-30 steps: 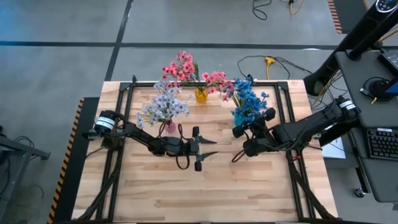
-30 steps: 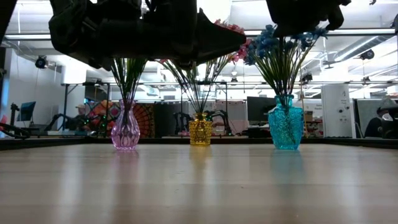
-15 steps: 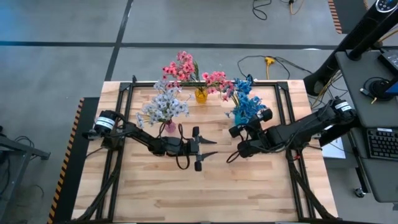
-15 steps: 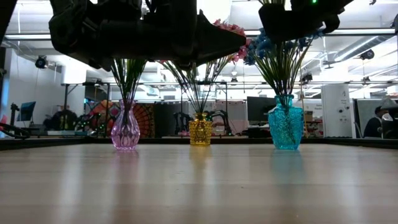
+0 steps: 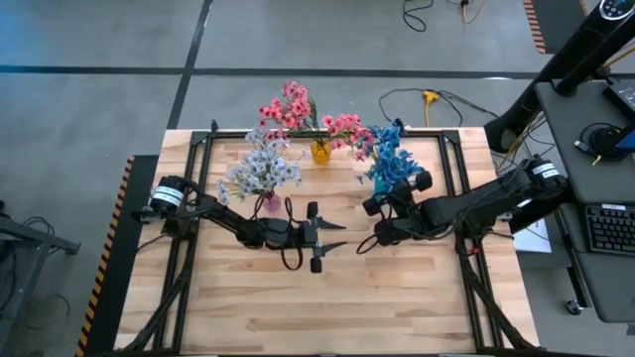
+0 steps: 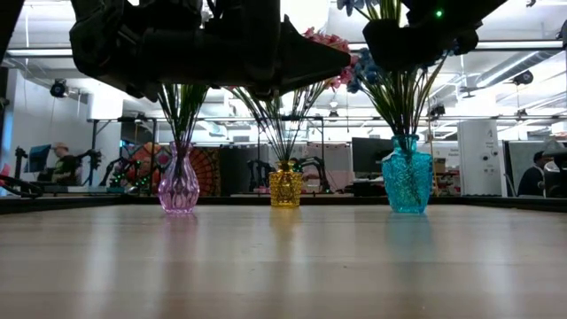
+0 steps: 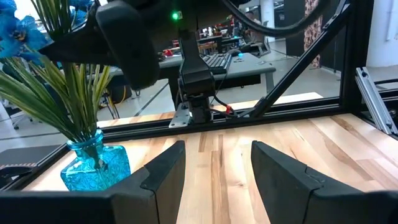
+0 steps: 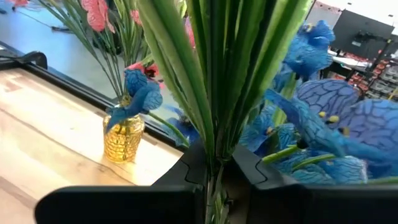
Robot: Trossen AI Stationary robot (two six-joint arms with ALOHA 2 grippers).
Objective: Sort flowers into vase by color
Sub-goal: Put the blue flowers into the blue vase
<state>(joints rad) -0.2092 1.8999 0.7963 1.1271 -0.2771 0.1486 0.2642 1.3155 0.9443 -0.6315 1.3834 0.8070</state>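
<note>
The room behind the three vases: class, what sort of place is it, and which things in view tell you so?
Probably an open-plan robotics lab or workshop: desks with monitors, exposed ceiling ducts, and a person working at a bench beyond the wooden table.

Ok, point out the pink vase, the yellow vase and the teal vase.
pink vase (image 6: 179, 188), low view, on its glass belly.
yellow vase (image 6: 285, 189), low view, on its textured body.
teal vase (image 6: 407, 184), low view, on its wide lower body.
</note>
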